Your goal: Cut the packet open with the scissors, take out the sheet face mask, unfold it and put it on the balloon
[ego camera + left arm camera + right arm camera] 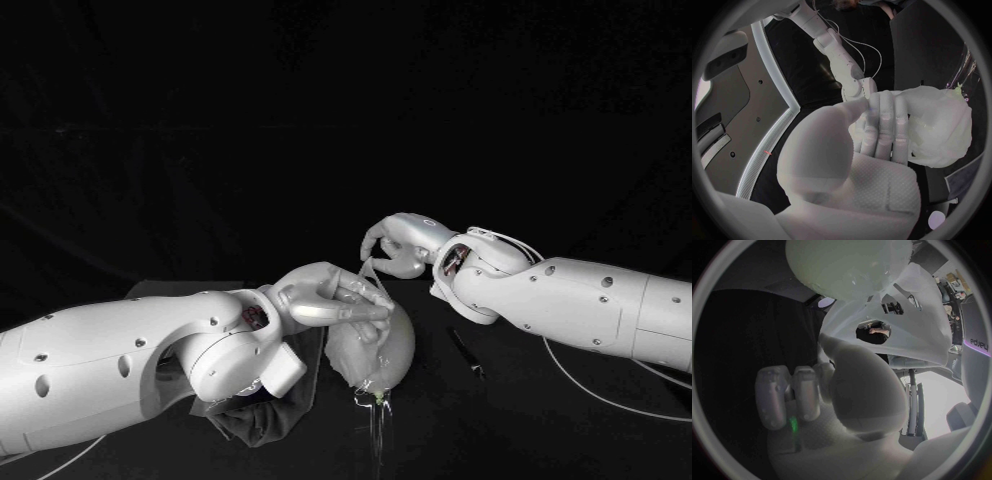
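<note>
A pale balloon (378, 350) lies on the black table (548, 400), its knot (378, 397) toward me. The translucent sheet mask (369, 290) is draped over it. My left hand (335, 300) lies on the balloon's near-left side, fingers (886, 127) curled and closed on the mask (942, 125). Behind the balloon, my right hand (404, 245) pinches the mask's upper edge and holds it lifted off the balloon. In the right wrist view the mask (904, 315) stretches taut from the balloon (848, 262) toward the right hand (817, 395). The scissors (466, 352) lie right of the balloon.
A dark grey sheet (267, 415) lies under my left forearm at the front left. A white cable (606, 385) runs along the table under the right arm. In the left wrist view the right arm (842, 55) reaches in beyond the balloon.
</note>
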Robot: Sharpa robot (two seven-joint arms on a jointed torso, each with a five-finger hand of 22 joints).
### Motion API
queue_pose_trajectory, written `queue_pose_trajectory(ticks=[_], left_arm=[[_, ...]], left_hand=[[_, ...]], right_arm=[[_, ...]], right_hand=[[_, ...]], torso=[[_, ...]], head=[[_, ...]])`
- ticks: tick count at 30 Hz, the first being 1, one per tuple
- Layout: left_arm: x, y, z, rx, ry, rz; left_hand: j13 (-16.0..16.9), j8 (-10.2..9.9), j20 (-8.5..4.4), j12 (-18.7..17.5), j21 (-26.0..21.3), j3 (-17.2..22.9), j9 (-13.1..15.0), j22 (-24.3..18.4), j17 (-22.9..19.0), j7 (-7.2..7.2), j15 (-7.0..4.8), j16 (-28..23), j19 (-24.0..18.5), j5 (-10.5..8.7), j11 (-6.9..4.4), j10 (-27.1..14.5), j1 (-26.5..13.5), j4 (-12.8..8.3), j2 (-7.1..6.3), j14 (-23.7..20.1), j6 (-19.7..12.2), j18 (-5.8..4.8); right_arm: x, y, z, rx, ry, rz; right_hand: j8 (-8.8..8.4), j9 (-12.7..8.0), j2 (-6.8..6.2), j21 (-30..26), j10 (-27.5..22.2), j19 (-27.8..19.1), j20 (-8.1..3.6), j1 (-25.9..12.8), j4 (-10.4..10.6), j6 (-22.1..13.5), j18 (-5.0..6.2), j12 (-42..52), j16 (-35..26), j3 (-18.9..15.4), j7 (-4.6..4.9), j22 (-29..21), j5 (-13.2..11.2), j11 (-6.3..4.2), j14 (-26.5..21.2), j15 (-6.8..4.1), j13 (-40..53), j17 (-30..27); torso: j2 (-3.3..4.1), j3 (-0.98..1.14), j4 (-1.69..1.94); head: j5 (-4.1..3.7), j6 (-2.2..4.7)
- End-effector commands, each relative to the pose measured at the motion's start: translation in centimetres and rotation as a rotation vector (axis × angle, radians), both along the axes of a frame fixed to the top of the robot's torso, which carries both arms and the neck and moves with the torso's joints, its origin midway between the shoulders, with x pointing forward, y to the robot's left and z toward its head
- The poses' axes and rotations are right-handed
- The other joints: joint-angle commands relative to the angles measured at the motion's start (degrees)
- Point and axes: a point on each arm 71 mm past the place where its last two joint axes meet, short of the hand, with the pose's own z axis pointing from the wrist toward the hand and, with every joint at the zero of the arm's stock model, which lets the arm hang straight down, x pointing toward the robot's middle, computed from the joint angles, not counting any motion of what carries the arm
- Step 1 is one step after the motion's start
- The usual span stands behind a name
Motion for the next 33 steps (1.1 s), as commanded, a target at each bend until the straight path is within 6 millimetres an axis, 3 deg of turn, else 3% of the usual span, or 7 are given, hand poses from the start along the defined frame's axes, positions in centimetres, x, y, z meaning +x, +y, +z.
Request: queue_pose_trajectory(ticks=[1,8,11,19,33], left_arm=[[0.3,-0.5,-0.4,-0.005,0.003,0.035],[0.5,-1.9,-1.5,0.031,0.008,0.031],[0.4,-2.5,-2.0,0.044,0.013,0.02],[0.3,-3.8,-2.6,0.088,0.003,-0.019],[0.4,-5.2,-2.8,0.159,-0.046,-0.041]], left_hand=[[-0.09,-0.27,-0.3,-0.27,1.02,0.38,12.24,0.63,0.99,-0.15,-0.12,1.44,0.03,0.22,-0.03,0.46,-0.25,0.17,-0.32,0.15,0.16,0.68],[-0.32,-0.61,-1.02,-0.69,4.02,0.76,12.75,2.27,4.02,-0.18,-0.65,6.52,0.73,0.25,-0.19,0.37,-0.36,0.38,-0.54,1.54,0.08,0.8],[-0.43,-0.78,-1.49,-0.91,5.58,1.15,13.12,3.12,5.76,-0.25,-0.85,9.39,1.0,0.24,-0.23,0.35,-0.44,0.57,-0.61,1.78,0.04,0.78],[-0.56,-1.09,-2.49,-1.32,9.07,2.12,14.07,4.91,9.71,-0.35,-1.25,16.53,2.08,0.22,-0.39,0.38,-0.68,0.99,-0.96,3.19,-0.12,0.81],[-0.57,-1.31,-2.86,-1.58,11.02,2.87,14.88,5.95,11.78,-0.29,-1.3,20.75,2.01,0.23,-0.37,0.33,-0.87,1.21,-1.29,3.43,-0.23,0.76]], right_arm=[[0.0,-0.4,-0.1,-0.006,-0.012,-0.011],[-0.1,-1.4,-0.4,-0.012,-0.007,-0.029],[-0.2,-1.9,-0.7,-0.01,0.002,-0.038],[-0.1,-2.5,-1.3,-0.004,0.002,-0.062],[0.0,-3.4,-2.0,-0.041,-0.019,-0.089]], right_hand=[[0.13,0.1,0.16,0.26,1.08,6.05,-0.5,0.26,-0.22,0.41,-0.8,0.18,0.22,0.02,-0.09,15.09,0.14,0.01,6.09,-0.3,9.03,15.06],[0.15,0.1,0.15,0.26,1.09,6.05,-0.5,0.23,-0.22,0.41,-0.8,0.18,0.22,0.02,-0.09,15.09,0.14,0.01,6.09,-0.29,9.03,15.06],[0.17,0.1,0.13,0.26,1.12,6.05,-0.5,0.21,-0.22,0.41,-0.8,0.22,0.22,0.02,-0.09,15.09,0.14,0.01,6.09,-0.29,9.06,15.06],[0.19,0.1,0.12,0.26,1.05,6.05,-0.5,0.18,-0.22,0.4,-0.8,0.12,0.22,0.02,-0.09,15.09,0.14,0.01,6.09,-0.29,8.98,15.06],[0.21,0.09,0.09,0.26,0.93,6.05,-0.51,0.11,-0.21,0.37,-0.8,-0.09,0.22,0.02,-0.09,15.09,0.13,0.02,6.09,-0.28,8.83,15.06]], torso=[[0.02,0.06,-0.04],[0.06,-0.02,-0.07],[0.1,-0.03,-0.07],[0.04,0.06,0.01],[0.07,0.02,-0.01]], head=[[-0.23,0.22],[-0.9,-0.22],[-1.4,0.15],[-1.5,-0.35],[-2.18,-0.98]])
